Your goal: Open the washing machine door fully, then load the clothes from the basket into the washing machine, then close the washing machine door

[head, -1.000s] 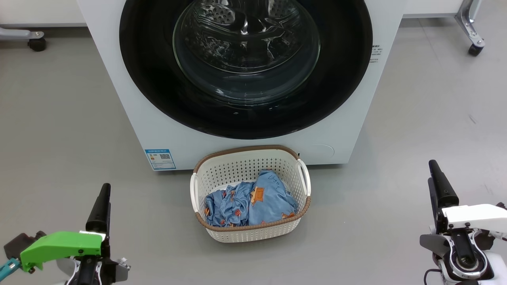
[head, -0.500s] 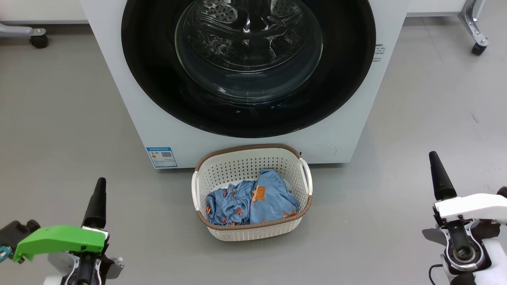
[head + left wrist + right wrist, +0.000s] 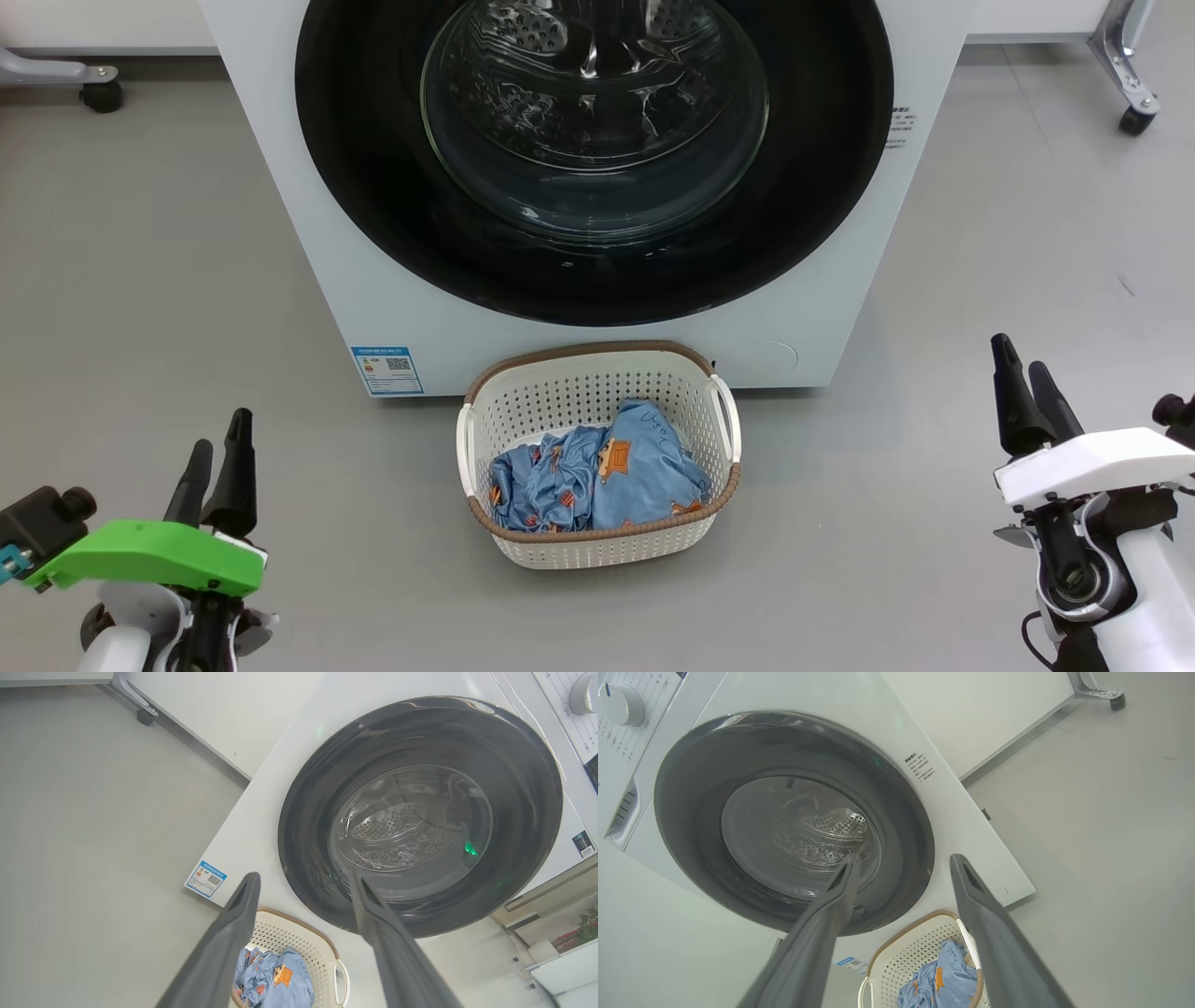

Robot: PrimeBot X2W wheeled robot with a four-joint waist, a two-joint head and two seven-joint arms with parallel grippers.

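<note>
Washing machine door (image 3: 595,140) is sitting shut on the washing machine (image 3: 373,308). The basket (image 3: 597,551) is parked right below it by the blue sticker (image 3: 386,371), with the clothes (image 3: 597,471) bunching inside. Left gripper (image 3: 220,434) and right gripper (image 3: 1019,357) are hovering on either side of the basket, fingers spread, holding nothing. Caster wheels (image 3: 99,96) are poking in behind.
</note>
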